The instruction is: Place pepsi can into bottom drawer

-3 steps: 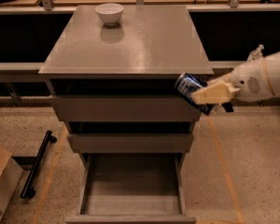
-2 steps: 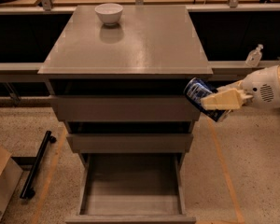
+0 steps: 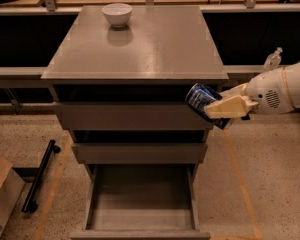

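Observation:
My gripper (image 3: pixel 221 109) reaches in from the right and is shut on the pepsi can (image 3: pixel 201 100), a dark-blue can with a silver end, held tilted in front of the cabinet's top right corner at the level of the top drawer. The bottom drawer (image 3: pixel 140 233) is pulled out toward the camera and its inside is bare. The can is well above it and toward its right side.
A white bowl (image 3: pixel 116 13) stands at the back of the cabinet top (image 3: pixel 155 49). The two upper drawers (image 3: pixel 135 116) are pushed in. A black bar (image 3: pixel 39 181) and a cardboard box (image 3: pixel 1 194) lie on the floor at the left. A clear bottle (image 3: pixel 272 59) stands at the right.
My gripper with the can has shifted a little left, back toward the cabinet front, after swinging right. The can stays tilted in my grip.

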You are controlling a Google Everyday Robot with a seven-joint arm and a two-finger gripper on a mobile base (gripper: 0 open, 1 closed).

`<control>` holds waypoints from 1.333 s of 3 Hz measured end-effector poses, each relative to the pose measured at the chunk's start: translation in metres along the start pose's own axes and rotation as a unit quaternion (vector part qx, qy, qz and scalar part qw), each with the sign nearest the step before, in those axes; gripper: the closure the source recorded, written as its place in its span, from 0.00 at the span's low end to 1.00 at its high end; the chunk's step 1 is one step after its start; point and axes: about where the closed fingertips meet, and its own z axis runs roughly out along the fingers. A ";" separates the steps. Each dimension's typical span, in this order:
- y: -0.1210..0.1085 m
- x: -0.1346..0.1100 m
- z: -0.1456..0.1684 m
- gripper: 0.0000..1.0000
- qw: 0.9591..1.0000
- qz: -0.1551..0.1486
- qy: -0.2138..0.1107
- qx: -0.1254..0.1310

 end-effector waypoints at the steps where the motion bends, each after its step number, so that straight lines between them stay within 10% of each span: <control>1: 0.014 0.013 0.027 1.00 0.999 -0.031 -0.003 -0.017; 3: 0.022 0.081 0.115 1.00 0.998 -0.030 0.024 -0.046; 4: 0.018 0.123 0.160 1.00 0.998 0.021 0.016 -0.066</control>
